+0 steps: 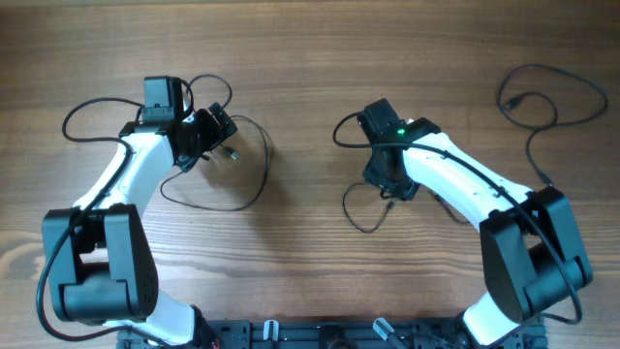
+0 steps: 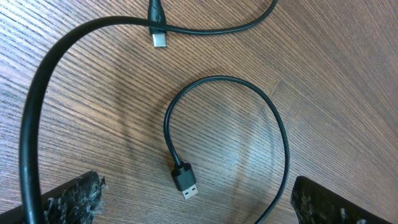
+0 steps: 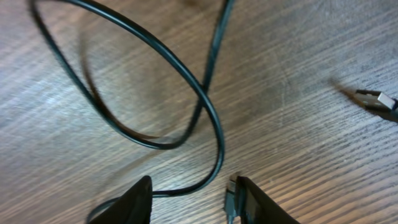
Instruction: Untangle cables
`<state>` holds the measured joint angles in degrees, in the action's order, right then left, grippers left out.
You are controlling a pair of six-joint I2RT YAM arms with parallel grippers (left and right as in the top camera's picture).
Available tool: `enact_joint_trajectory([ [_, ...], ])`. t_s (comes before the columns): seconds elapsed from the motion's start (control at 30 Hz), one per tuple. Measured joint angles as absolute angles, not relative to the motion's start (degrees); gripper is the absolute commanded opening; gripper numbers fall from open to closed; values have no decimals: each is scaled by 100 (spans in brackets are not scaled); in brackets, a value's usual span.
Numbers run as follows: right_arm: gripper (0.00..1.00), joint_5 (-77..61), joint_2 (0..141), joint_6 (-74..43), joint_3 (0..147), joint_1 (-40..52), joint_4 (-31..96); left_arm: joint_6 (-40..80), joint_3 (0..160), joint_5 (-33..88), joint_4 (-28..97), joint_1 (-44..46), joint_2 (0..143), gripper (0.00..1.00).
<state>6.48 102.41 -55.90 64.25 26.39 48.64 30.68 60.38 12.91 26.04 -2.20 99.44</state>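
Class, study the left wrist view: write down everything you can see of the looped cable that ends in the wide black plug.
The cable is thin, black and smooth, like rubber-coated cord. It ends in a black plug with a flat metal tip that points toward the lower edge. From the plug it rises, curves in one open loop and runs out of view at the bottom. It lies slack on the wooden table, crossing nothing; only the table touches it.
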Motion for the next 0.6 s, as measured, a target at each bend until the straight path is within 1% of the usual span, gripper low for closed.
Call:
enact_joint_trajectory([
  [0.13, 35, 644, 10241, -5618, 6386, 2517, 4860, 3068, 6038, 1291, 2604, -220, 9944, 100],
  [0.17, 31, 644, 10241, -5618, 6386, 2467, 4862, 3068, 6038, 1291, 2604, -220, 9944, 100],
  [0.23, 25, 644, 10241, -5653, 6386, 2408, 4851, 3068, 6038, 1291, 2604, -220, 9944, 100],
  [0.33, 25, 633, 10241, -5655, 6386, 2383, 4779, 3068, 6038, 1291, 2604, -220, 9944, 100],
  [0.43, 20, 602, 10241, -5647, 6386, 2383, 4753, 3068, 6038, 1291, 2604, -220, 9944, 100],
  [0.53, 20, 563, 10241, -5621, 6386, 2383, 4729, 3068, 6038, 1291, 2604, -220, 9944, 100],
  [0.6, 16, 556, 10241, -5607, 6386, 2383, 4709, 3068, 6038, 1291, 2604, -220, 9944, 100],
])
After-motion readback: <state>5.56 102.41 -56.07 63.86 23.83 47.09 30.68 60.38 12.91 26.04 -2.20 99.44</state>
